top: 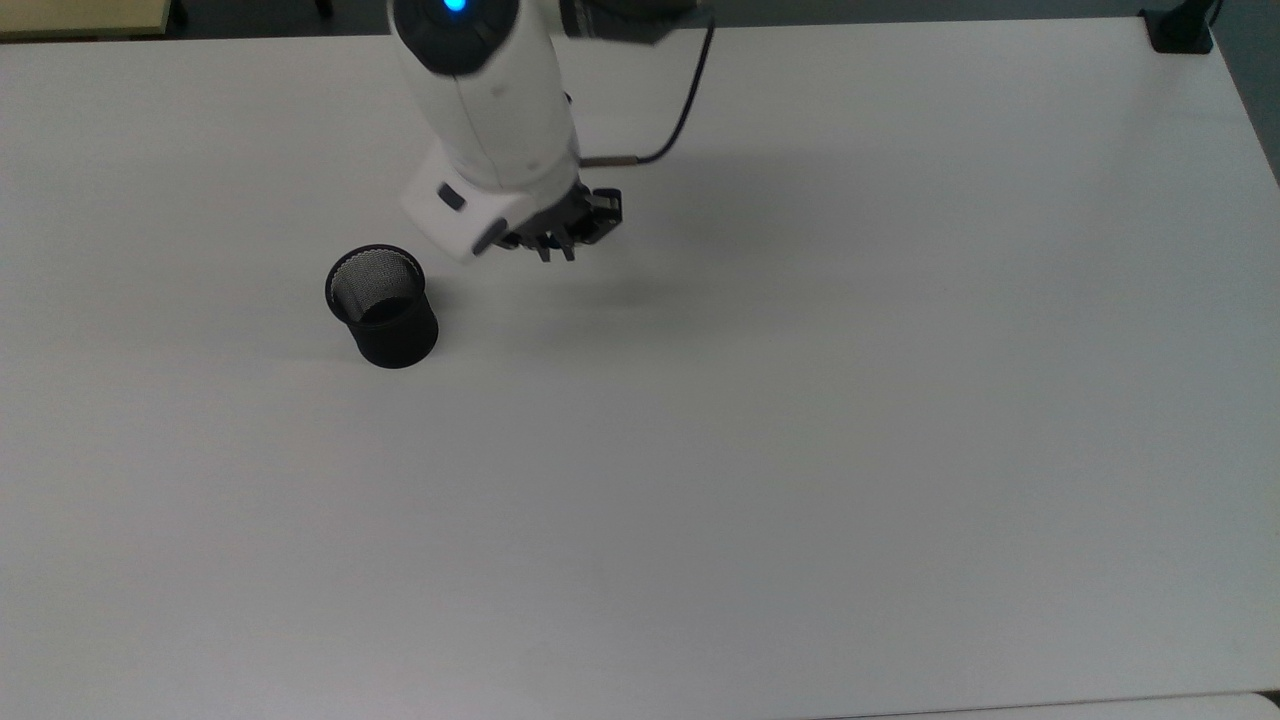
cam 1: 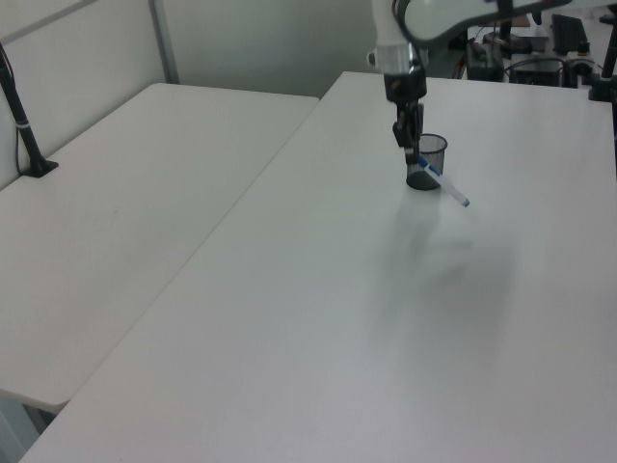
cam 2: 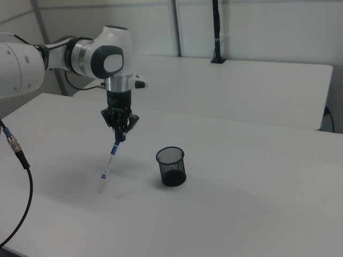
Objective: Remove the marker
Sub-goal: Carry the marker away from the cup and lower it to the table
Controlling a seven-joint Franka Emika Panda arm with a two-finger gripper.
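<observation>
- Arm: the white Panda arm reaches over the white table (top: 800, 450), wrist pointing down; in the right view the black gripper (cam 2: 121, 136) hangs well above the tabletop, to the right view's left of the mesh cup (cam 2: 171, 166).
- Gripper: in the top view the gripper (top: 556, 250) lies to the top view's right of the mesh cup (top: 382, 320), apart from it; its fingers are closed on the marker's upper end.
- Marker: the marker (cam 2: 110, 160) hangs tilted below the fingertips, blue cap uppermost in the grip, free end slanting down toward the right view's left, clear of the table.
- In the left view the marker (cam 1: 446, 185) slants down to the left view's right, crossing in front of the mesh cup (cam 1: 429, 160), below the gripper (cam 1: 409, 145).
- The marker is outside the cup, in the air.
</observation>
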